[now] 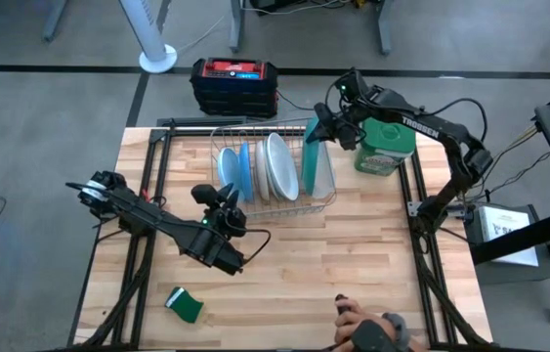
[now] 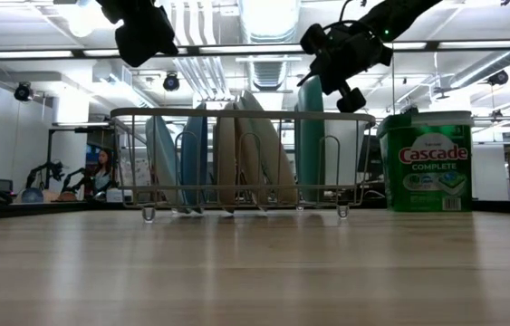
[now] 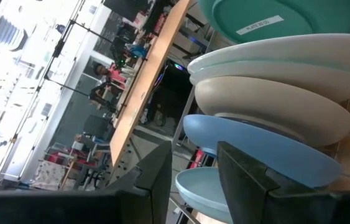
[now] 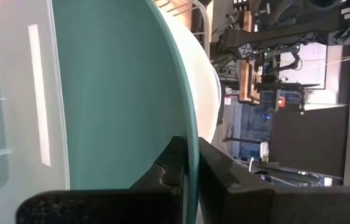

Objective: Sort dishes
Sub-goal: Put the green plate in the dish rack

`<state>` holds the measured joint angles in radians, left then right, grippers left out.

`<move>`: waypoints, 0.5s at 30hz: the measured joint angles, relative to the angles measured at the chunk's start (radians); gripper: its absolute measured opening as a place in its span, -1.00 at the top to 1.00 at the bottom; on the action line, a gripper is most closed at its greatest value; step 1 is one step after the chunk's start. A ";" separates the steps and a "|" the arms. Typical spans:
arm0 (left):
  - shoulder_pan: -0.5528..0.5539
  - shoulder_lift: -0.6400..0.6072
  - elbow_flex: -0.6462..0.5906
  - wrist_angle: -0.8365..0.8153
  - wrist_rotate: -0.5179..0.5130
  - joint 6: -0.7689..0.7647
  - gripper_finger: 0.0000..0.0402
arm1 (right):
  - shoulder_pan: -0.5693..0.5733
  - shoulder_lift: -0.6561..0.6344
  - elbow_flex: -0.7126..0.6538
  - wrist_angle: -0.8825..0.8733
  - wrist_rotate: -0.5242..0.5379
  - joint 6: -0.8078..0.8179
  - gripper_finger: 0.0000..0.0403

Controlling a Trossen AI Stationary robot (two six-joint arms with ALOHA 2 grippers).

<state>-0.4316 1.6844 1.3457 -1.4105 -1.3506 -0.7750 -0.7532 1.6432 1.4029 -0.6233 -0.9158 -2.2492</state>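
Fingers of the right gripper (image 4: 190,163) are pinching the upright teal plate's (image 1: 313,161) rim at the rack's (image 1: 325,202) right end, while the left gripper (image 1: 224,198), half spread, is idling beside the blue plates (image 1: 232,173).

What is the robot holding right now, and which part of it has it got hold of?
The right gripper is shut on the rim of the teal-backed plate, standing at the dish rack's right end. The left gripper holds nothing.
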 joint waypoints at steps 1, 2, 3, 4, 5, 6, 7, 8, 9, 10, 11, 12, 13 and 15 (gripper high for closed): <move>0.000 0.000 0.000 0.000 0.000 0.000 0.42 | 0.000 0.000 0.000 0.000 -0.003 0.000 0.95; 0.001 0.000 0.000 0.000 0.000 0.000 0.42 | 0.000 0.000 0.000 0.000 -0.009 0.000 0.96; 0.001 0.000 0.000 -0.001 0.000 0.000 0.42 | 0.001 0.000 0.000 0.000 -0.019 0.000 0.96; 0.001 0.000 0.000 -0.003 0.000 0.000 0.42 | 0.002 0.000 0.000 0.001 -0.029 0.000 0.96; 0.001 0.000 0.000 -0.003 0.000 0.000 0.42 | 0.003 -0.001 -0.002 0.002 -0.042 -0.001 0.96; 0.002 0.000 0.000 -0.003 0.000 0.000 0.42 | 0.004 -0.002 -0.005 0.002 -0.056 -0.001 0.96; 0.002 0.000 0.000 -0.003 0.000 0.000 0.42 | 0.004 -0.002 -0.005 0.002 -0.065 -0.001 0.96; 0.002 0.000 0.000 -0.003 0.000 0.000 0.42 | 0.005 -0.002 -0.006 0.004 -0.071 -0.002 0.96; 0.002 0.000 0.000 -0.003 0.000 0.000 0.42 | 0.005 -0.002 -0.009 0.006 -0.078 -0.002 0.96; 0.002 0.000 0.000 -0.003 0.000 0.000 0.42 | 0.006 -0.001 -0.011 0.007 -0.082 -0.004 0.96; 0.002 0.000 0.000 -0.003 0.000 0.000 0.42 | 0.008 0.002 -0.011 0.009 -0.086 -0.006 0.97; 0.002 0.000 0.000 -0.003 0.000 0.000 0.42 | 0.008 0.006 -0.011 0.012 -0.090 -0.007 0.97; 0.002 0.000 0.000 -0.003 0.000 0.000 0.42 | 0.011 0.011 -0.011 0.014 -0.095 -0.007 0.97; 0.002 0.000 0.000 -0.003 0.000 0.000 0.42 | 0.018 0.027 -0.011 0.017 -0.099 -0.008 0.97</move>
<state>-0.4297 1.6844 1.3457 -1.4137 -1.3510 -0.7750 -0.7352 1.6705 1.3918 -0.6060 -1.0145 -2.2576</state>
